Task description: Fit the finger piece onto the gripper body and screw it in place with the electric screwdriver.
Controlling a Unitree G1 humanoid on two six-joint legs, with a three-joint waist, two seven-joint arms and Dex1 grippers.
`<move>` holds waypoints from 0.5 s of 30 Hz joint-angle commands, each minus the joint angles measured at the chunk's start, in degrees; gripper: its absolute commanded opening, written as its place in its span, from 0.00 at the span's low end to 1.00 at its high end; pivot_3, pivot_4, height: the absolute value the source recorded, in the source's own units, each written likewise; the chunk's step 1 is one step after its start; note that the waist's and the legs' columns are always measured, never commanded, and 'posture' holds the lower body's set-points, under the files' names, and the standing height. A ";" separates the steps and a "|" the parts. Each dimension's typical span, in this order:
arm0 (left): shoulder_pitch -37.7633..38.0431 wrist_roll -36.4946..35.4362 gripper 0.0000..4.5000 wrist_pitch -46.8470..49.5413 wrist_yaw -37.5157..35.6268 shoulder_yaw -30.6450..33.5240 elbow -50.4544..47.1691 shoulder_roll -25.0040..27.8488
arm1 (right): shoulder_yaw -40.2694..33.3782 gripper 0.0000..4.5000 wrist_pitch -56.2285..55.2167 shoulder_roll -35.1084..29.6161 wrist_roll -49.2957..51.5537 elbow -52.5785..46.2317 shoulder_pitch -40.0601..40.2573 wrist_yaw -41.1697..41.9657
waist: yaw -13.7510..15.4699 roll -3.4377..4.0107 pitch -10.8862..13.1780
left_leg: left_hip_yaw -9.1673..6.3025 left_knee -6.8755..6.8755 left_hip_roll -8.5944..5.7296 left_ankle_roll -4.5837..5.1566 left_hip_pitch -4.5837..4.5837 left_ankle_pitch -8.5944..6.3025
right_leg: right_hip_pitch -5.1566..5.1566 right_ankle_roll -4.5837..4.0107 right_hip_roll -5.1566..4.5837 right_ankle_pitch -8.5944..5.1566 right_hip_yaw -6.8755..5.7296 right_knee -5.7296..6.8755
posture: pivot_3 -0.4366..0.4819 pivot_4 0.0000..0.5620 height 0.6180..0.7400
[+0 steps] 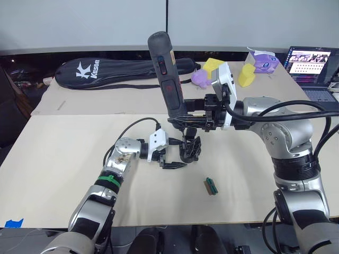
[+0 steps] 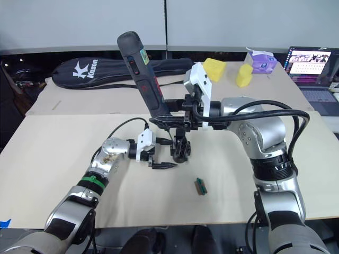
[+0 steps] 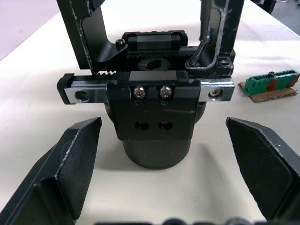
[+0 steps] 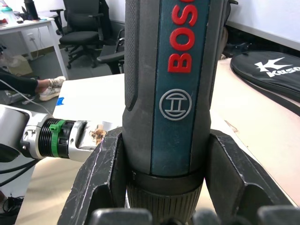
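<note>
Evidently sat within the fastening step. Found the gripper body [image 1: 190,148] upright on its round base, near the middle of the tabletop [image 1: 63,159]. Saw two black uprights on its rail in the left wrist view, with a threaded screw [image 3: 202,49] leaning at the foot of one. Took that upright for the finger piece [image 3: 224,28], seated but seemingly not yet tightened.

Kept the left claw [image 1: 169,161] spread wide just beside the body, its fingers [image 3: 70,159] flanking the base without touching. Had the right claw [image 4: 164,178] clenched around the electric screwdriver [image 1: 167,79], held nearly upright above the body and tilted a little. Could not make out the bit tip behind the claw.

Judged the next move to call for lining the bit up with that crooked screw, pressing straight down, and likely closing the left claw on the base to stop it turning.

Noted a small green-and-brown piece [image 1: 211,186] lying near the body, out of the way. Spotted a racket bag [image 1: 122,71], yellow blocks [image 1: 246,75], a purple lump [image 1: 200,78] and a laptop [image 1: 312,66] well apart at the far side.
</note>
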 commanded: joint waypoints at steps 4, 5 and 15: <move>-0.34 -0.16 1.00 -0.71 0.35 0.37 -1.96 -0.04 | -1.62 0.43 -1.29 -0.26 0.46 -1.67 -1.14 0.70 | -0.04 0.00 0.00 | 0.00 0.00 0.00 0.00 0.00 0.00 | 0.00 0.00 0.00 0.00 -0.01 0.00 | 0.48 0.27 0.86; -0.36 -0.18 1.00 -0.73 0.35 0.37 -1.94 -0.06 | -1.46 0.43 -1.58 -0.31 0.11 -1.55 -1.01 0.75 | -0.04 0.00 0.00 | 0.00 0.00 0.00 0.00 0.00 0.00 | 0.00 0.00 0.00 0.00 -0.01 0.00 | 0.48 0.27 0.86; -0.60 -0.17 1.00 -0.86 0.44 0.37 -1.69 -0.12 | -1.42 0.43 -1.83 -0.27 -0.69 -1.49 -0.85 1.13 | -0.04 0.00 0.00 | 0.00 0.00 0.00 -0.01 0.00 0.00 | 0.00 0.00 0.00 0.00 -0.01 0.00 | 0.48 0.27 0.86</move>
